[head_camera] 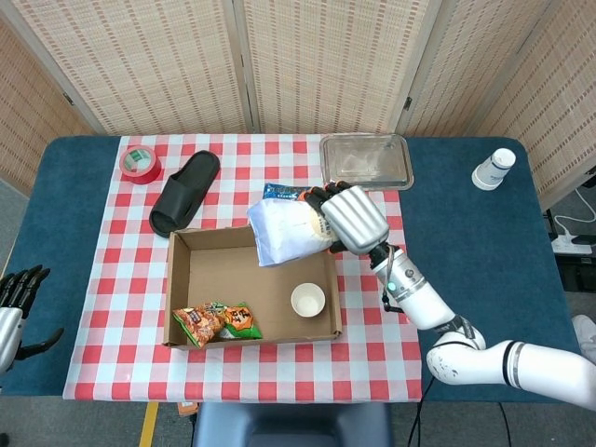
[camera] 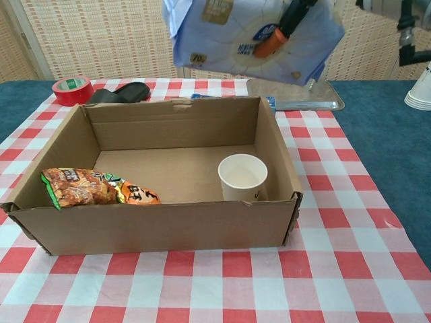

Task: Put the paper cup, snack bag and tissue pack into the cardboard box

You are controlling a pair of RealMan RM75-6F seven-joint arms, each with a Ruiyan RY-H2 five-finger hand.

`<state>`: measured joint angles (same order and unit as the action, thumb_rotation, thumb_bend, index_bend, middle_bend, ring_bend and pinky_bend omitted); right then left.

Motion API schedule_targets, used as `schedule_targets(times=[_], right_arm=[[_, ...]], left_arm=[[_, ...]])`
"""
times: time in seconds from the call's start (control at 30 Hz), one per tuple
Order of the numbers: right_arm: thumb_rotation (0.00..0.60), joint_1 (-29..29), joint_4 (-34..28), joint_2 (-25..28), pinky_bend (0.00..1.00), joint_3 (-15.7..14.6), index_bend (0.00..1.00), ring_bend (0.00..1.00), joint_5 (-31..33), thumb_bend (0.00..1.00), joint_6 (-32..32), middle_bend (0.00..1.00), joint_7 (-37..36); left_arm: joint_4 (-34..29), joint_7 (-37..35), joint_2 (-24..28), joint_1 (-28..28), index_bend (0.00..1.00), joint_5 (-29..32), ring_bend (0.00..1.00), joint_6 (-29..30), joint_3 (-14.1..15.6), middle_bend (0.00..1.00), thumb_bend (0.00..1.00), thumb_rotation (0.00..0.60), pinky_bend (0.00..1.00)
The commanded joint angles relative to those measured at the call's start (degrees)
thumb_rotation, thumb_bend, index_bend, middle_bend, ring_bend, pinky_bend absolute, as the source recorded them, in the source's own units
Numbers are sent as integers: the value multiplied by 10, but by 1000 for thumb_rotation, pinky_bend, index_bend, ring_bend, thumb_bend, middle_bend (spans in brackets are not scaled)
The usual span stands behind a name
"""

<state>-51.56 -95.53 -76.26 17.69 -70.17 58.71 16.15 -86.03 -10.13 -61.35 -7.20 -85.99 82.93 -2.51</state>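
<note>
Right robot hand (head_camera: 354, 219) grasping the tissue pack (head_camera: 287, 231), held in the air above the rear right part of the cardboard box (head_camera: 182, 279); in the chest view the pack (camera: 249, 37) hangs clear above the box's back wall, with an orange fingertip pressed over its face. Inside the box: paper cup (head_camera: 308, 300), upright, near the right wall; snack bag (head_camera: 216, 323), lying flat in the front left corner. Left robot hand (head_camera: 17, 296) at the far left edge, beside the table (head_camera: 74, 186), fingers spread, grasping nothing. On the checked cloth (head_camera: 382, 354) behind the box: black slipper (head_camera: 184, 191), red tape roll (head_camera: 140, 163), blue packet (head_camera: 289, 193) partly hidden by the pack, metal tray (head_camera: 366, 160). White cup stack (head_camera: 493, 169) at the table's right rear
</note>
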Motion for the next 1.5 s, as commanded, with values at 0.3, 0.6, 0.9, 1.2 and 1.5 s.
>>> schedule_targets(times=[0.3, 0.6, 0.9, 1.2, 1.5], right_arm=[[600, -22, 38, -77, 831, -14, 927, 651, -19, 26, -16, 635, -36], [600, -42, 23, -80, 573, -20, 686, 443, -4, 0, -69, 588, -49], [600, -63, -2, -53, 0, -24, 0, 0, 64, 0, -114, 4, 2], [600, -69, -6, -58, 0, -28, 0, 0, 77, 0, -106, 0, 16], [600, -59, -29, -35, 0, -24, 0, 0, 62, 0, -69, 0, 28]], left_arm=[[4, -16, 4, 3, 0, 3, 0, 4, -3, 0, 226, 600, 0], [7, -24, 6, 5, 0, -2, 0, 10, -2, 0, 225, 600, 0], [8, -31, 8, 5, 0, -4, 0, 11, -1, 0, 225, 600, 0], [7, -36, 9, 7, 0, -4, 0, 14, -2, 0, 225, 600, 0], [7, -35, 9, 6, 0, -6, 0, 12, -1, 0, 225, 600, 0]])
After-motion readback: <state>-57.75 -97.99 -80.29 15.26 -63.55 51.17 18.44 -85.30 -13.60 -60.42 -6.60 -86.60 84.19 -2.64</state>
